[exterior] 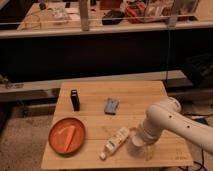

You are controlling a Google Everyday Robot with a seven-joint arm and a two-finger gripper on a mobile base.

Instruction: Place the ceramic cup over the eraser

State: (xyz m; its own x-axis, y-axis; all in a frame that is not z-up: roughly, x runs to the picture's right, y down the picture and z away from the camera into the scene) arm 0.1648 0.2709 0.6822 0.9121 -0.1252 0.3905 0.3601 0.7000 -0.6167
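Observation:
The ceramic cup [135, 146] is a small pale round cup on the wooden table [150, 95], near the front right. My gripper [143, 148] is at the end of the white arm [167, 120] that reaches in from the right. It hangs right at the cup's right side and partly covers it. The eraser [111, 106] is a flat blue-grey block in the middle of the table, well behind and to the left of the cup.
A cream bottle-like object [115, 142] lies tilted just left of the cup. An orange plate [56, 145] with an orange piece on it sits at the front left. A black upright object [75, 100] stands at the back left. The table's front edge is close to the cup.

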